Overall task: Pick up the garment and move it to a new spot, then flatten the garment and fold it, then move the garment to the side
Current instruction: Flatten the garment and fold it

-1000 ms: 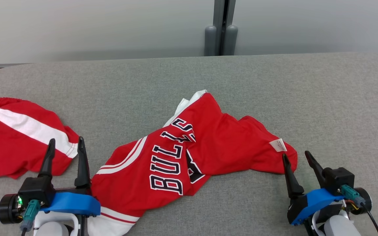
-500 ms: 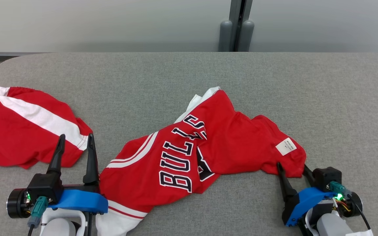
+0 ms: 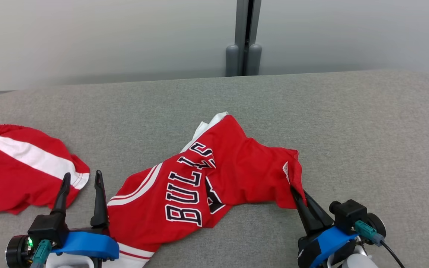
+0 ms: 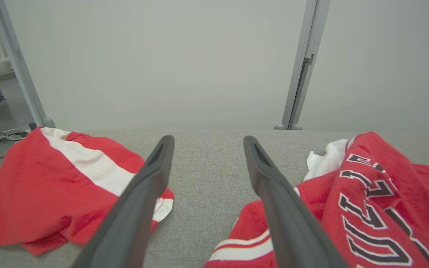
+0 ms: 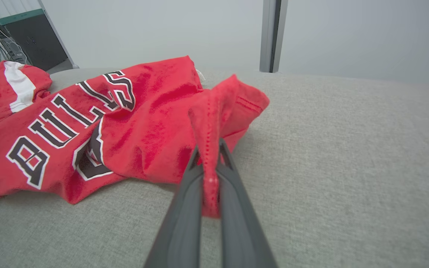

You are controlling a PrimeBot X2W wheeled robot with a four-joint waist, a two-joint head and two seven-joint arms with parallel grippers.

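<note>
The red jersey (image 3: 237, 163) lies crumpled in the middle of the grey table (image 3: 367, 123) in the head view, reaching from the bottom edge left of centre up toward the centre. "BULLS" in black and white letters runs diagonally across it, and white trim shows at its top point and at the bottom edge.

The right gripper (image 3: 298, 195), at the lower right of the head view, is closed tight on the jersey's right-hand edge. In the right wrist view, a narrow fold of red cloth is pinched between the 2 dark fingers (image 5: 184, 208) and hangs down a little between them. The cloth rises into a small peak at the grip, while the rest of the jersey rests on the table. A white tag (image 3: 286, 168) shows edge-on just above the grip.

The left gripper (image 3: 82, 174), at the lower left, stands wide open and holds nothing. Its 2 fingers point up the frame, with the right one just beside the jersey's left edge.

A second red garment with a white stripe (image 3: 13, 167) lies at the left edge of the table, apart from the jersey. A grey post (image 3: 248, 33) stands behind the table at top centre.
</note>
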